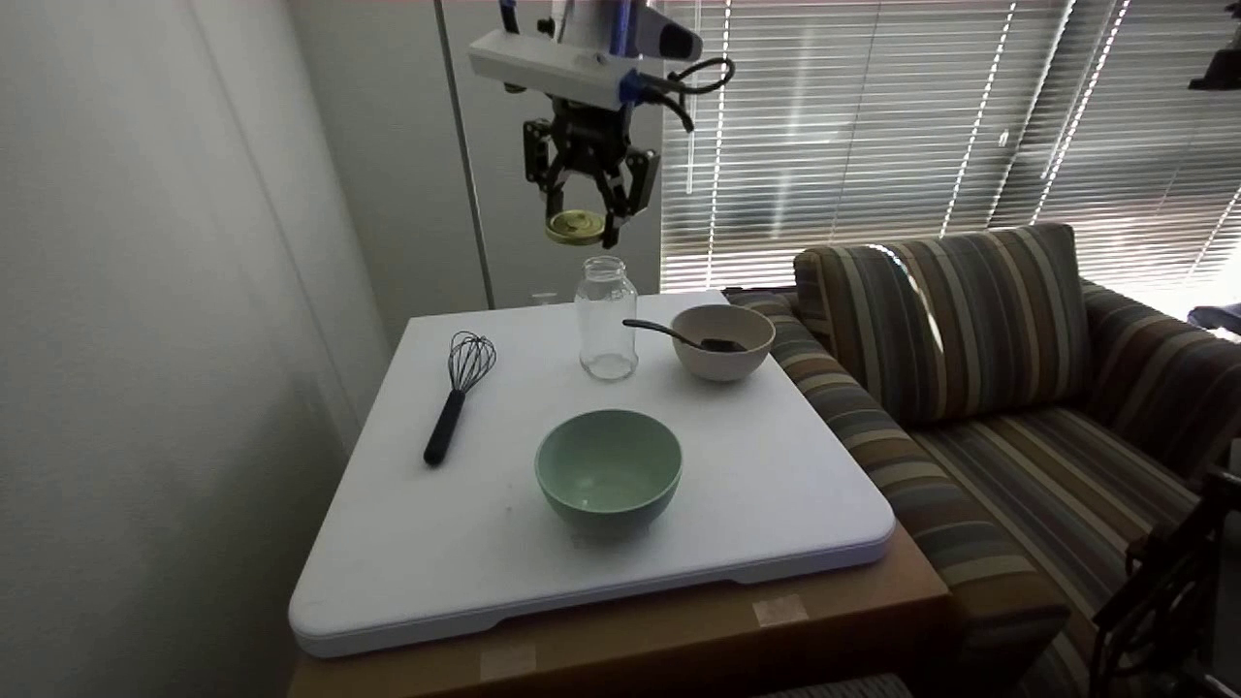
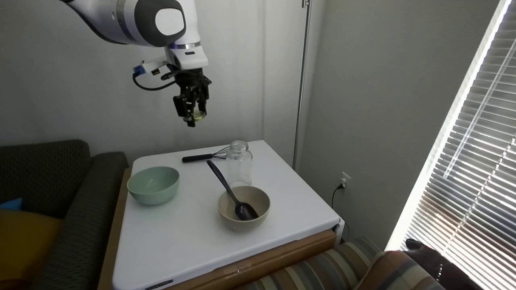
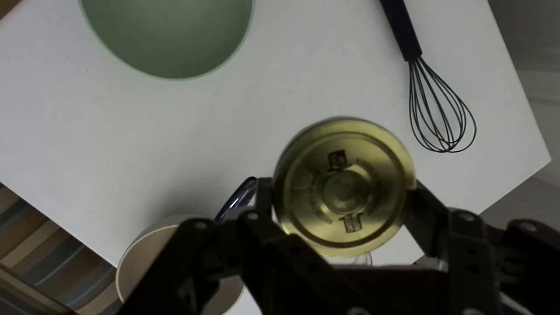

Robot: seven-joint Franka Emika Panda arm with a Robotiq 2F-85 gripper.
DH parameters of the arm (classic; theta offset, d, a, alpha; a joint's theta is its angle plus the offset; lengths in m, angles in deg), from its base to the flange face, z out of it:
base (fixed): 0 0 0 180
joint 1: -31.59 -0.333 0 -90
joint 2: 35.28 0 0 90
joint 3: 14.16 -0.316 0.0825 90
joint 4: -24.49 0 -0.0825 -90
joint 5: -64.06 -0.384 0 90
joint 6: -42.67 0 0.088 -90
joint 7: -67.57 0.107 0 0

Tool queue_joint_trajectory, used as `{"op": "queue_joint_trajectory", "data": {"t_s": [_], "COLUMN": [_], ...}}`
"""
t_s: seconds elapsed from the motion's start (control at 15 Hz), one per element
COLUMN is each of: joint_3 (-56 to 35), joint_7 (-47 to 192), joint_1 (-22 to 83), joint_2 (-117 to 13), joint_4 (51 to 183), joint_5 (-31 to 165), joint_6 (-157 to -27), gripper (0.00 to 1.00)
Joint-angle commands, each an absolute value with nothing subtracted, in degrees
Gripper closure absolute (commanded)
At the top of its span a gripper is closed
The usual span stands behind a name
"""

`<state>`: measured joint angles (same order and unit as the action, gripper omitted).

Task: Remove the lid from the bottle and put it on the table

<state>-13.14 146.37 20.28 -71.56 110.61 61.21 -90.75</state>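
Note:
My gripper (image 1: 582,223) is shut on the round gold-yellow lid (image 1: 576,229) and holds it in the air above the table. The lid also shows between the fingers in an exterior view (image 2: 199,116) and in the wrist view (image 3: 345,188), its printed top facing the camera. The clear glass bottle (image 1: 608,325) stands upright and open-mouthed on the white table (image 1: 407,562). In an exterior view the bottle (image 2: 239,165) stands lower and to the right of the gripper (image 2: 196,116), apart from it. In the wrist view the bottle is mostly hidden behind the lid and gripper.
A green bowl (image 1: 609,465) stands near one table edge. A beige bowl (image 1: 722,364) with a dark spoon (image 1: 669,333) leaning in it stands beside the bottle. A black whisk (image 1: 446,422) lies near the wall side. A striped armchair (image 1: 1037,465) adjoins the table.

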Motion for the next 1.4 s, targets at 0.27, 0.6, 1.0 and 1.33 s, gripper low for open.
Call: {"op": "queue_joint_trajectory", "data": {"t_s": [0.27,0.6,1.0,1.33], "joint_3": [-11.52,-9.42,-5.16,-6.62], "joint_7": [149.82,159.12,174.45,178.12], "joint_1": [19.43,19.21,19.57,20.87], "joint_2": [-69.79,-67.54,-70.99,-76.51], "joint_4": [119.65,130.74,139.88,137.21], "joint_5": [61.83,61.1,60.26,58.72], "joint_6": [-89.86,-94.48,-109.46,-106.09], "gripper": [0.53,0.53,0.53,0.53]}}
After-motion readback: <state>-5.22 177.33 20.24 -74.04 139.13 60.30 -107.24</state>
